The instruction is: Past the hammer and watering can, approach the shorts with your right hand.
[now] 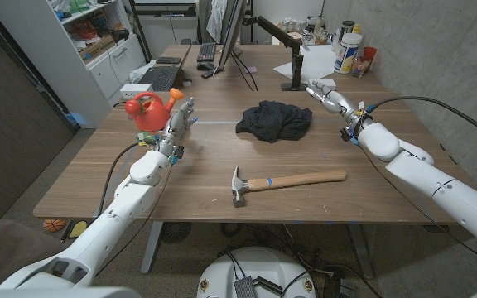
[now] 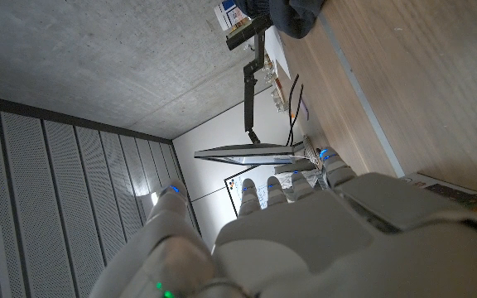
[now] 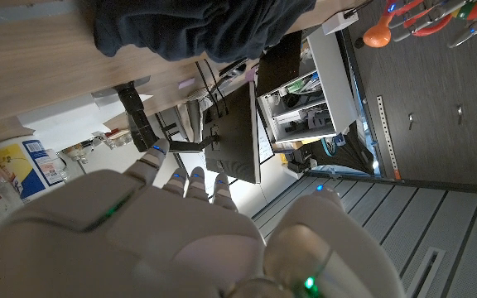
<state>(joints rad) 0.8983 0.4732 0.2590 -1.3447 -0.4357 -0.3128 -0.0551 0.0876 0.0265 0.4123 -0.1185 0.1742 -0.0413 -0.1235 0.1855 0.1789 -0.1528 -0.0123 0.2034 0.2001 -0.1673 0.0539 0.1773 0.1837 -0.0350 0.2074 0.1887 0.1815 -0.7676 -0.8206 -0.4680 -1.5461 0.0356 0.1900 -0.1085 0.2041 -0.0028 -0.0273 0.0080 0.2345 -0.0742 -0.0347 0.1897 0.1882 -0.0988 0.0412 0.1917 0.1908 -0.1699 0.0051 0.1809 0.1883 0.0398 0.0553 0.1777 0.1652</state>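
Dark crumpled shorts (image 1: pixel 274 121) lie on the wooden table (image 1: pixel 205 178) past its middle; the right wrist view has them too (image 3: pixel 197 25). My right hand (image 1: pixel 331 98) is up at the table's right, a short way right of the shorts, fingers apart and empty (image 3: pixel 156 240). A hammer (image 1: pixel 284 182) with a wooden handle lies nearer the front edge. The red watering can (image 1: pixel 148 110) stands at the left, and my left hand (image 1: pixel 180 118) is just right of it, fingers stretched out and holding nothing (image 2: pixel 305 223).
A monitor (image 1: pixel 232 33), keyboards (image 1: pixel 162 78) and a black monitor arm (image 1: pixel 284 50) stand at the table's far side. Bottles and a tub (image 1: pixel 348 51) crowd the far right corner beside the concrete wall. A white shelf unit (image 1: pixel 89 50) stands at the left.
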